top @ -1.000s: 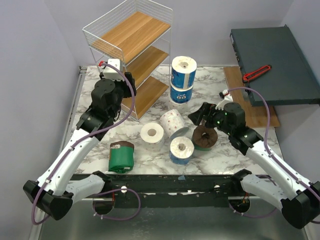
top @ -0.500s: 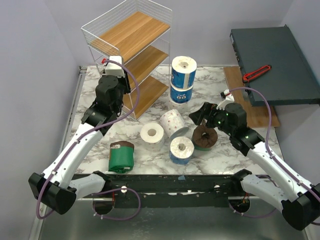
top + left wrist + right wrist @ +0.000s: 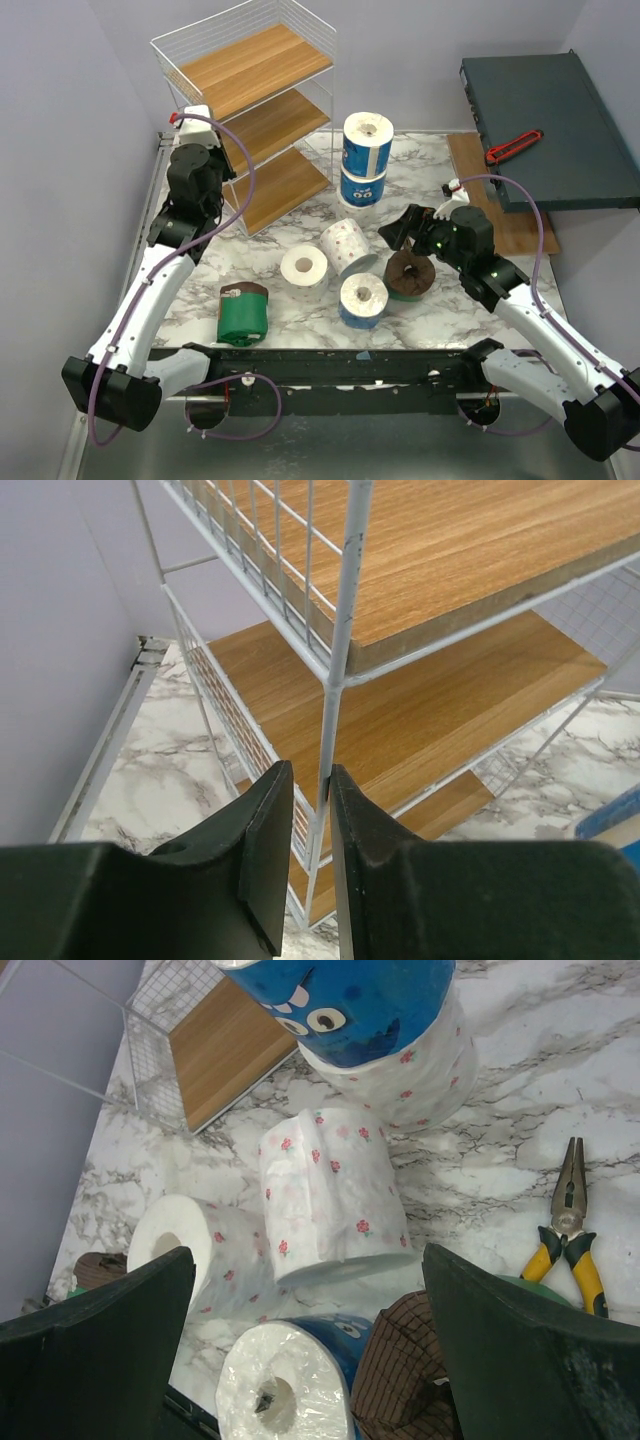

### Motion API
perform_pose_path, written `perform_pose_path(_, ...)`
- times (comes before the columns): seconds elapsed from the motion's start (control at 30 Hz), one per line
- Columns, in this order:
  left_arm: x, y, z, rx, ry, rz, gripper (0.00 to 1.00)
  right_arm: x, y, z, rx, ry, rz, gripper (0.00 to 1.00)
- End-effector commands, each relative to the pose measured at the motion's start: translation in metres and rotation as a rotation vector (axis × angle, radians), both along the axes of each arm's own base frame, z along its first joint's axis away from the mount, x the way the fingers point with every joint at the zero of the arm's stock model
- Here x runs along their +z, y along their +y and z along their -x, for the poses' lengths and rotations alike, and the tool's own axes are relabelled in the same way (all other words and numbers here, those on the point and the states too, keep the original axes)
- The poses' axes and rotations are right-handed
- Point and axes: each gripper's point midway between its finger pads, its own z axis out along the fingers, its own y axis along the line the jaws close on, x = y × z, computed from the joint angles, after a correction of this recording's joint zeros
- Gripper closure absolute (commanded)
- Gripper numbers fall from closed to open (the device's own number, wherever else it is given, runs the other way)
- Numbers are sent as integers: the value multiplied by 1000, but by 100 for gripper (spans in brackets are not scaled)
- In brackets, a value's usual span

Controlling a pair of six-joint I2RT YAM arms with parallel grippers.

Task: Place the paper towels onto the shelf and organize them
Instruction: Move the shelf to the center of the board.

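Observation:
The shelf (image 3: 250, 66), a white wire rack with wooden boards, stands at the back left. My left gripper (image 3: 203, 150) is shut on its near corner post, which shows in the left wrist view between my fingers (image 3: 310, 772). Two blue-wrapped rolls are stacked on a speckled roll (image 3: 361, 189). In front lie two speckled rolls (image 3: 343, 243) (image 3: 304, 268), a blue-wrapped roll (image 3: 363, 300), a brown-ended roll (image 3: 408, 276) and a green roll (image 3: 243, 313). My right gripper (image 3: 402, 230) hangs open and empty above the brown-ended roll (image 3: 400, 1380) and a speckled roll (image 3: 330, 1195).
A dark grey-green flat box (image 3: 550, 125) sits at the back right with a red-handled tool (image 3: 514, 146) on it. Yellow-handled pliers (image 3: 567, 1228) lie on the marble table (image 3: 470, 310) beside the brown-ended roll. A wall runs close along the left.
My left gripper has moved left and back, gripping the shelf post, and the shelf has slid and turned to the left with it. The right arm and the rolls have not moved.

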Motion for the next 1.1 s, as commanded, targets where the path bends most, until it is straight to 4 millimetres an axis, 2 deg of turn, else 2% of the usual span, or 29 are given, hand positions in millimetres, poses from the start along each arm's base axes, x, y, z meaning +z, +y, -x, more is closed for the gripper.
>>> perform_pose_path(0.0, 4, 21, 3, 53, -18, 49, 75, -4, -5, 4, -8, 4, 29, 1)
perform_pose_path(0.27, 5, 34, 4, 91, -22, 62, 71, -2, -4, 4, -4, 7, 28, 1)
perform_pose_path(0.37, 6, 35, 8, 94, -19, 83, 63, 1, -4, 5, -3, 5, 27, 1)
perform_pose_path(0.47, 9, 35, 18, 95, -13, 124, 46, 6, -2, 5, 11, 1, 19, 1)
perform_pose_path(0.53, 10, 37, 26, 109, 10, 153, 39, 11, 1, 5, 20, 1, 17, 1)
perform_pose_path(0.63, 10, 34, 42, 91, 25, 208, 36, 17, 4, 2, 30, 2, 13, 1)
perform_pose_path(0.73, 1, 29, 60, 61, 39, 261, 32, 24, 8, -1, 35, -1, 16, 1)
perform_pose_path(0.83, -11, 22, 81, 11, 61, 289, 24, 37, 13, -5, 42, -21, 22, 2)
perform_pose_path(0.87, -18, 21, 86, 1, 77, 292, 16, 44, 15, -6, 45, -33, 27, 2)
perform_pose_path(0.9, -22, 21, 92, -4, 85, 290, 3, 53, 14, -9, 33, -54, 35, 2)
perform_pose_path(1.07, -49, 32, 119, 44, 138, 309, 2, 97, 3, -25, -50, -114, 78, 2)
